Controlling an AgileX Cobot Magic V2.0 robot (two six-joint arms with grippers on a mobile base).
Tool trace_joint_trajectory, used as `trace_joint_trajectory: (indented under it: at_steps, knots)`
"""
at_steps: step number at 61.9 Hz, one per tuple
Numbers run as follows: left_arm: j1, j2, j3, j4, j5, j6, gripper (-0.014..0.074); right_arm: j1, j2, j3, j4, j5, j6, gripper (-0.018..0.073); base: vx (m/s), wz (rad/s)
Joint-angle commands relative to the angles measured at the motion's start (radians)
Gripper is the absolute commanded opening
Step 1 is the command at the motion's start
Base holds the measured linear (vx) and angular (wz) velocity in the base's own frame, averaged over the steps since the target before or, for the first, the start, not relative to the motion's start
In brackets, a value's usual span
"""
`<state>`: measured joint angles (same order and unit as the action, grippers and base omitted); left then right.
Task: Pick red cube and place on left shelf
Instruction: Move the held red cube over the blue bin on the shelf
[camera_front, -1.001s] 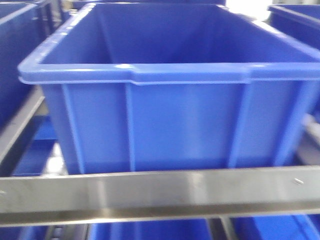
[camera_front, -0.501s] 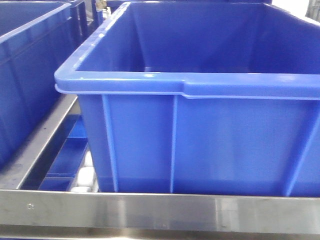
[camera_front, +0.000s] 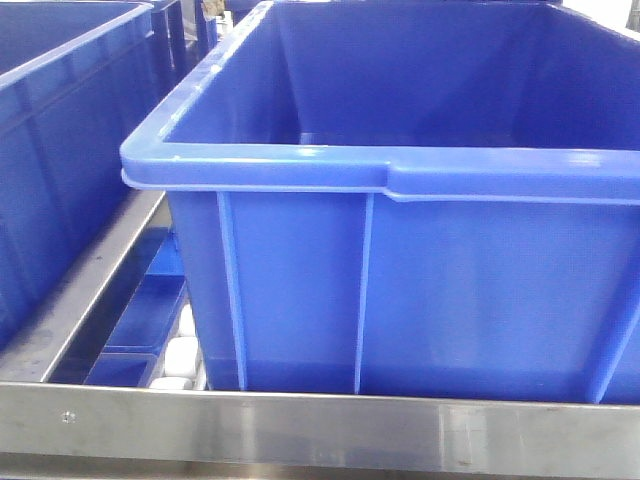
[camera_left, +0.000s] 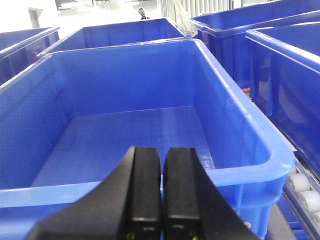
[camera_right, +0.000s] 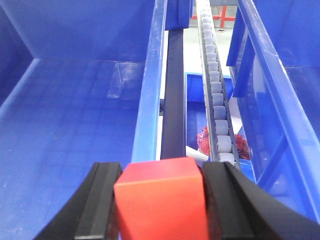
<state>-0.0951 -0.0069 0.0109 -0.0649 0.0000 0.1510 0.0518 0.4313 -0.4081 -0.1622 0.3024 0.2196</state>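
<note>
The red cube, a plain block with flat matte faces and rounded edges, was held between the two black fingers of the right gripper, one finger pressed on each side of it. Just below and ahead of this gripper a smooth rim of a big blue plastic crate was seen, and its flat, slightly scratched floor lay to the left of the cube. To the right of the gripper a dark rail and a long row of pale round rollers of the left shelf ran away from the camera, with another blue crate wall beyond them. The left gripper was shown with its two black, flat-sided fingers brought together, only a thin line being left between them, and nothing was gripped. Ahead of it and lower an open blue crate with rounded corners and a thick glossy lip was seen. In the front view the brushed steel front rail of the shelf was crossed under a ribbed crate wall, and white rollers were visible at the lower left.
</note>
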Motion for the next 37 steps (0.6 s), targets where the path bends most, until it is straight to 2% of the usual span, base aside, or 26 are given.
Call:
trace_joint_trajectory:
  at_steps: [1,37]
  knots:
    - [-0.008,0.008,0.022,-0.002,-0.084,0.002,0.0106,-0.005,0.004,-0.029,-0.014,-0.085,-0.001,0.0057,0.0,0.0]
    - [-0.008,0.008,0.022,-0.002,-0.084,0.002,0.0106,-0.005,0.006,-0.029,-0.013,-0.116,-0.001,0.0057,0.0,0.0]
